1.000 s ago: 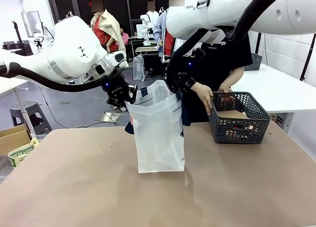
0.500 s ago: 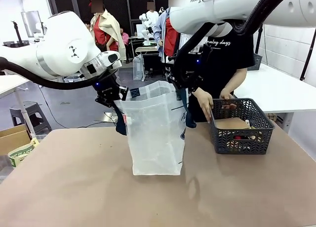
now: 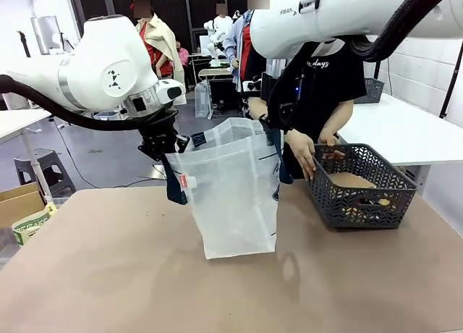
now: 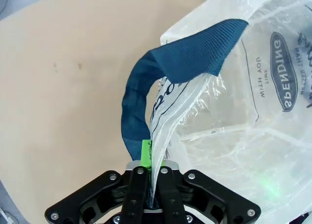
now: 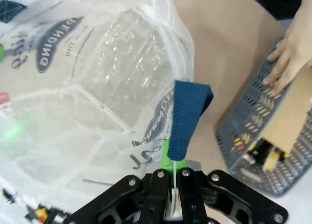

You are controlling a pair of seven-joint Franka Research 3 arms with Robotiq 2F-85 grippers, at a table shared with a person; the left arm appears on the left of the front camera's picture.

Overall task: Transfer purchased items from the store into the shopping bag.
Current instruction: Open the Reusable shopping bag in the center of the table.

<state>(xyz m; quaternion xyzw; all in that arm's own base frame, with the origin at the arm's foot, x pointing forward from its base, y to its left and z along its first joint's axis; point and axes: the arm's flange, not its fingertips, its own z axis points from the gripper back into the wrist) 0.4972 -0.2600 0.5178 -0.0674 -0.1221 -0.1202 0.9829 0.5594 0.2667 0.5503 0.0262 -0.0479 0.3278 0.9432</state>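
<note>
From the front we see the shopping bag [image 3: 235, 195] standing in the middle of the table [image 3: 108, 275], its mouth held wide open. Our left gripper [image 3: 173, 143] has its left rim and our right gripper [image 3: 271, 124] has its right rim. Our wrist views show what the front view hides. Each gripper is squeezed tight on thin plastic beside a blue strap [image 4: 180, 63]. On the right, a person's hand [image 3: 304, 150] touches the grey basket [image 3: 362, 199].

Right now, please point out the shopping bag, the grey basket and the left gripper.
shopping bag [image 3: 235, 203]: front view, middle of its front wall.
grey basket [image 3: 362, 206]: front view, its near lattice wall.
left gripper [image 4: 152, 158]: left wrist view, between its fingertips, shut on the bag's rim.
</note>
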